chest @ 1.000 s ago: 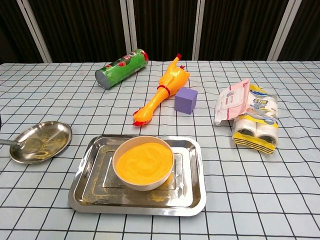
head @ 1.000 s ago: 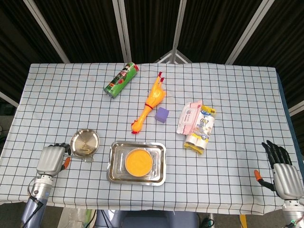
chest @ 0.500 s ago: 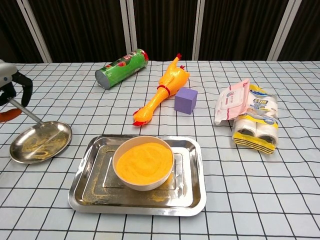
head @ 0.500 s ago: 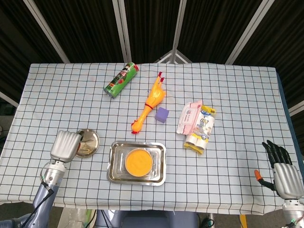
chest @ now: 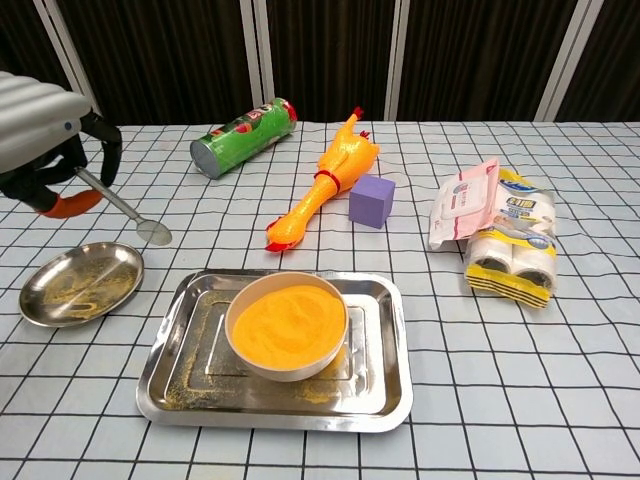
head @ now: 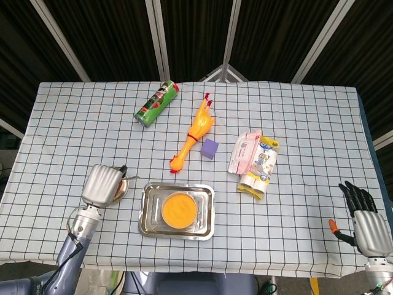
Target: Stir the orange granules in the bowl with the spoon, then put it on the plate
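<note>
A white bowl (chest: 287, 325) full of orange granules (head: 178, 208) stands in a steel tray (chest: 385, 375). My left hand (chest: 45, 135) is raised at the left and holds a metal spoon (chest: 125, 211) by its handle, the spoon's bowl hanging in the air between the round steel plate (chest: 78, 283) and the tray. In the head view the left hand (head: 102, 184) covers most of the plate (head: 123, 185). My right hand (head: 363, 215) hovers over the table's near right corner, fingers spread and empty.
A green can (chest: 243, 136) lies on its side at the back. A rubber chicken (chest: 326, 179), a purple cube (chest: 371, 200) and a pack of wipes and tissues (chest: 495, 231) lie behind and right of the tray. Granules dust the plate and tray.
My left hand has lifted the spoon off the plate and carried it up and to the right, toward the tray. The right hand has not moved.
</note>
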You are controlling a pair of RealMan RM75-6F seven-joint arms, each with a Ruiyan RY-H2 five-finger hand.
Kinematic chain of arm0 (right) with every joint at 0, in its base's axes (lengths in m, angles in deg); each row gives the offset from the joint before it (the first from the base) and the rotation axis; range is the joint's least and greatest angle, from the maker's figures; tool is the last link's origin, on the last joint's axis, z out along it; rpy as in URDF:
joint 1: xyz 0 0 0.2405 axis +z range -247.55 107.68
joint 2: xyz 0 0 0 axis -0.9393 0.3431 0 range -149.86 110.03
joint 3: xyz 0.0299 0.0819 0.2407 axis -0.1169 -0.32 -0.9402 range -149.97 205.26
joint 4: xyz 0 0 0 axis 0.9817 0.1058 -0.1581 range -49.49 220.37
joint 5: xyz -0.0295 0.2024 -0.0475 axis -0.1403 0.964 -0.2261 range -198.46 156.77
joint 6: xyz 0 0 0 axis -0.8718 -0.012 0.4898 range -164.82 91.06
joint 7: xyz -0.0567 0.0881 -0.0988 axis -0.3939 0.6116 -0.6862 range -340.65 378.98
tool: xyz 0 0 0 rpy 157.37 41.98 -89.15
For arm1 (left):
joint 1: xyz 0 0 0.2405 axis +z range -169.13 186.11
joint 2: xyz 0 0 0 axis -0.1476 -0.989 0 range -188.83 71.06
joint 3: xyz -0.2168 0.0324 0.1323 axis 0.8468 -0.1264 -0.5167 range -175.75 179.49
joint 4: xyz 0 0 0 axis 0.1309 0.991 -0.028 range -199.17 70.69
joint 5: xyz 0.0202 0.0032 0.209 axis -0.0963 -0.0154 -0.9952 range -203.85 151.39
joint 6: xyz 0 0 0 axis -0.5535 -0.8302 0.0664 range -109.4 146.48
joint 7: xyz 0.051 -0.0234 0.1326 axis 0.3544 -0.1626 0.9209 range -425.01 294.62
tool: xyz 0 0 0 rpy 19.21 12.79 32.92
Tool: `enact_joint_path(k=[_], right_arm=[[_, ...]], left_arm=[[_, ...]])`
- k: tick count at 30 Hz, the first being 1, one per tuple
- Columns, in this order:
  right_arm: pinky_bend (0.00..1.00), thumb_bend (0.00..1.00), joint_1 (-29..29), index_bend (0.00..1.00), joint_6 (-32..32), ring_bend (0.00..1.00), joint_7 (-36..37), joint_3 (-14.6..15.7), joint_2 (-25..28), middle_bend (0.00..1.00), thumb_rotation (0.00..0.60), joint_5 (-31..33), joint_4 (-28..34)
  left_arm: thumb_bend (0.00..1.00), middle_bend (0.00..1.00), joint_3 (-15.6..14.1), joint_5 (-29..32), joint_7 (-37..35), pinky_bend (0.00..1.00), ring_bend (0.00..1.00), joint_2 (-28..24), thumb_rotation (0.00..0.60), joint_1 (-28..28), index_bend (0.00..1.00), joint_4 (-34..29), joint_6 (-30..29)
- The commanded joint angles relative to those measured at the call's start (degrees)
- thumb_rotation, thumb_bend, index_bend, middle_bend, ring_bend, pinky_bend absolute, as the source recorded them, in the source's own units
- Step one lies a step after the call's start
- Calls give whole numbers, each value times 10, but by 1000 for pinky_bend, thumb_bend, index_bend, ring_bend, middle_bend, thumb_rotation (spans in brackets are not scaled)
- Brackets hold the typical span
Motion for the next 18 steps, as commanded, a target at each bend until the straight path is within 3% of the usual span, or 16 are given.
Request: enact_joint_path(k=[1,11,18], right_arm=[[0,404,0,0,0,0,0,0,0,0,600,0,0],[0,404,0,0,1,0,0,0,0,0,600,-1,-1],[0,404,0,0,1,0,2,0,0,0,600,0,-1]], left_arm=[[834,909,6,12,-17,850,851,13,600,-4,742,-31,0],[833,903,6,43,-48,850,847,67,600,-15,734,-96,4],[828,897,-7,66,-31,850,842,120,600,-30,727,-91,2]])
